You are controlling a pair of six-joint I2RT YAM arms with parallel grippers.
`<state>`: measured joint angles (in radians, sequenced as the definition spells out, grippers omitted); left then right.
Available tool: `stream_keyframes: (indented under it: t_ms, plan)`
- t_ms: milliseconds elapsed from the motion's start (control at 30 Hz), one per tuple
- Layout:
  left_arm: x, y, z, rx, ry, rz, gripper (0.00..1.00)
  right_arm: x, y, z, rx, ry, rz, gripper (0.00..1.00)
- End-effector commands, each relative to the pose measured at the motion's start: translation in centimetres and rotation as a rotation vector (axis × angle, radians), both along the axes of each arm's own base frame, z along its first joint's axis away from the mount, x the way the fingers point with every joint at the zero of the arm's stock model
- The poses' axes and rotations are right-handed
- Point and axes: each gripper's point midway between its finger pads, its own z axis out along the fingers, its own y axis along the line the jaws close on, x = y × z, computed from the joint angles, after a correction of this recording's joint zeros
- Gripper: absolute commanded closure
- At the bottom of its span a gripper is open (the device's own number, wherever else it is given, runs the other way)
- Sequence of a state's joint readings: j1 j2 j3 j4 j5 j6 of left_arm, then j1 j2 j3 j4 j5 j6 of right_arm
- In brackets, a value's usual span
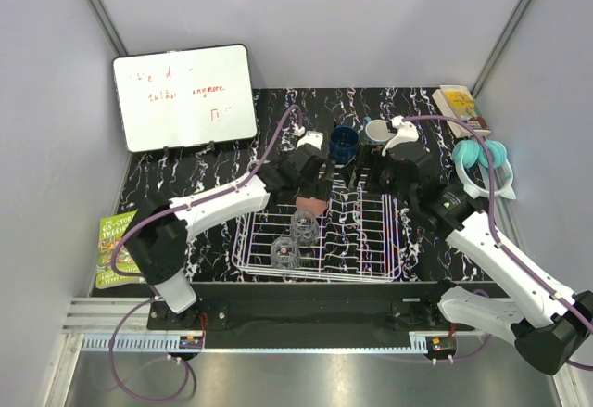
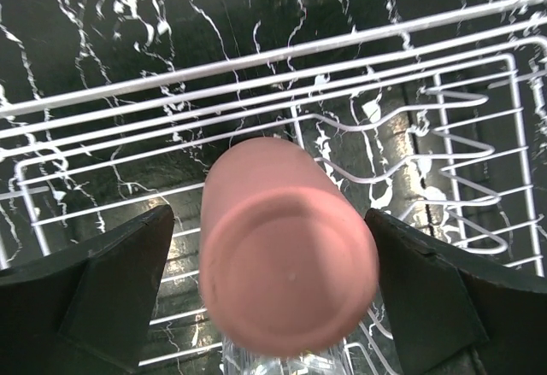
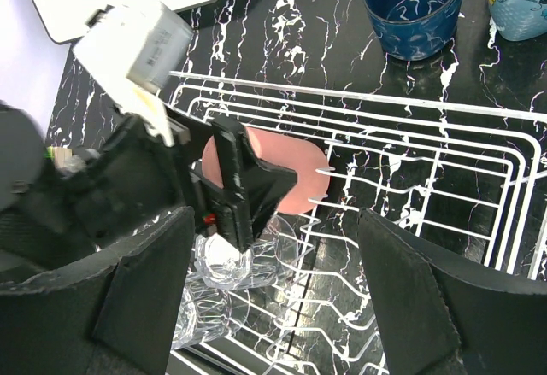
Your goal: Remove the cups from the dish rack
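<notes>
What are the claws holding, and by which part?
Nothing. The left gripper straddles the pink tumbler with jaws open, not gripping; the right gripper is open, empty.

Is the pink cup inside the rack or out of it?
Inside. The pink cup sits among the rack wires, with the open left hand around it.

I see the white wire dish rack (image 1: 371, 240) holding a salmon tumbler (image 2: 286, 243) bottom-up by its far-left side, with two clear glasses (image 1: 304, 226) just nearer. A dark blue cup (image 1: 344, 145) and a teal mug (image 1: 378, 132) stand upright outside, past its far edge.
</notes>
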<state>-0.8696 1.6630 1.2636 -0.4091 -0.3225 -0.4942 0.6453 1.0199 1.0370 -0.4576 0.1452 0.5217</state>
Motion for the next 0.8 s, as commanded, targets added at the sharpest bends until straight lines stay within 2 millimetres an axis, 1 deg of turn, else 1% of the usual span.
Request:
stream_keyframes:
  t_ms: [0,67,100,133,200,233,300,333,400,467,500,567,600,633,667,700,733,767]
  plan:
    - [0.9,-2.0,2.1,-0.078,-0.047,-0.022,0.08,0.4,0.4,0.7,0.026,-0.023,-0.004,0.15]
    - [0.9,-1.9,2.4,-0.084,-0.057,-0.023,0.15,0.4,0.4,0.7,0.027,-0.024,-0.007,0.15]
    - [1.0,-1.8,2.6,-0.081,-0.064,-0.028,0.23,0.4,0.4,0.6,0.027,-0.022,-0.006,0.15]
    - [0.9,-1.8,2.8,-0.082,-0.069,-0.031,0.40,0.4,0.4,0.7,0.028,-0.024,-0.007,0.15]
    - [0.9,-1.5,2.9,-0.073,-0.074,-0.028,0.62,0.4,0.4,0.7,0.031,-0.022,-0.007,0.16]
    - [0.9,-1.3,3.3,-0.073,-0.081,-0.024,0.80,0.4,0.4,0.7,0.030,-0.022,-0.005,0.16]
    - [0.8,-1.0,3.4,-0.066,-0.083,-0.021,0.96,0.3,0.4,0.8,0.035,-0.023,-0.005,0.16]
    - [0.8,-0.8,3.8,-0.070,-0.090,-0.014,1.00,0.3,0.4,0.9,0.037,-0.024,-0.007,0.16]
    - [0.7,-0.5,4.3,-0.070,-0.099,-0.011,1.00,0.2,0.4,0.9,0.039,-0.026,-0.006,0.16]
    - [0.6,-0.1,5.5,-0.084,-0.120,-0.003,1.00,0.1,0.3,1.1,0.041,-0.031,-0.008,0.16]
    - [0.6,0.2,6.7,-0.099,-0.144,0.003,1.00,0.1,0.2,1.3,0.046,-0.036,-0.009,0.16]
    - [0.5,0.5,8.5,-0.123,-0.174,0.009,1.00,0.0,0.0,1.8,0.052,-0.047,-0.013,0.16]
    - [0.6,0.9,9.5,-0.127,-0.198,0.013,1.00,-0.2,-0.1,2.0,0.057,-0.053,-0.013,0.16]
    - [0.4,1.2,11.7,-0.161,-0.234,0.015,1.00,-0.3,-0.1,2.1,0.059,-0.055,-0.013,0.16]
    - [0.4,1.4,12.8,-0.171,-0.253,0.018,1.00,-0.3,-0.1,2.1,0.062,-0.055,-0.011,0.16]
    - [0.1,1.9,14.6,-0.200,-0.286,0.024,1.00,-0.4,0.0,2.1,0.067,-0.054,-0.006,0.16]
    - [0.1,2.1,16.0,-0.226,-0.307,0.028,1.00,-0.5,0.0,2.1,0.071,-0.051,-0.003,0.16]
    - [0.2,2.4,17.0,-0.258,-0.318,0.040,1.00,-0.5,0.1,2.0,0.076,-0.047,-0.001,0.16]
